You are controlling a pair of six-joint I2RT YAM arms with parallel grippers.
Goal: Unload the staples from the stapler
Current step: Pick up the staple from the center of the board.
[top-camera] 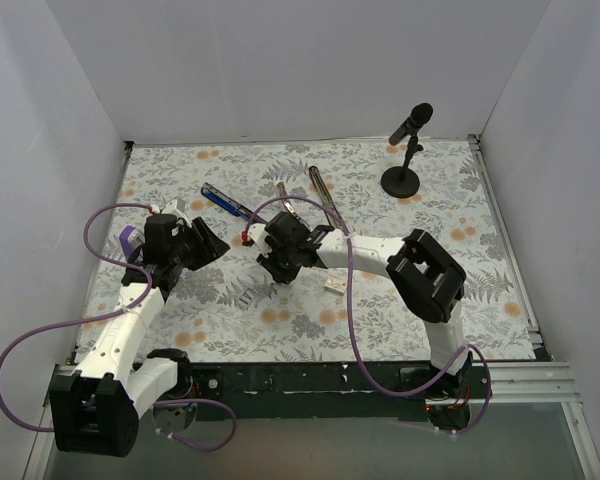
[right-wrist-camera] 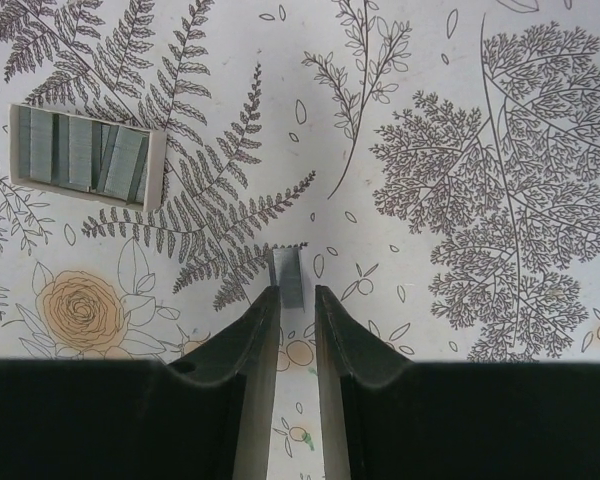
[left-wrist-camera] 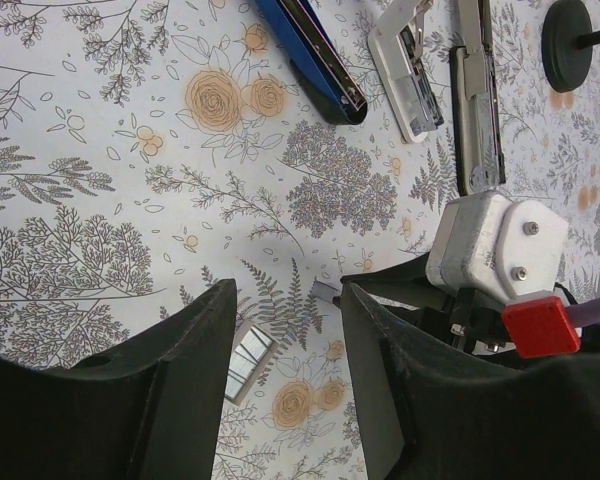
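Observation:
The stapler [top-camera: 223, 201] lies spread open at the back of the flowered cloth, its blue-and-black arm [left-wrist-camera: 310, 60] on the left and its silver staple channel [left-wrist-camera: 477, 110] to the right. A short strip of staples [right-wrist-camera: 288, 272] lies flat on the cloth just past the tips of my right gripper [right-wrist-camera: 297, 290]. That gripper's jaws stand slightly apart and do not pinch the strip. My left gripper [left-wrist-camera: 288, 290] hovers open with nothing between its fingers, just left of the right wrist [left-wrist-camera: 495, 245].
A small white tray of staple strips [right-wrist-camera: 85, 158] sits on the cloth between the two grippers [top-camera: 248, 297]. A black microphone on a round stand [top-camera: 401, 180] stands at the back right. A small pale piece [top-camera: 335, 287] lies under the right forearm. White walls enclose three sides.

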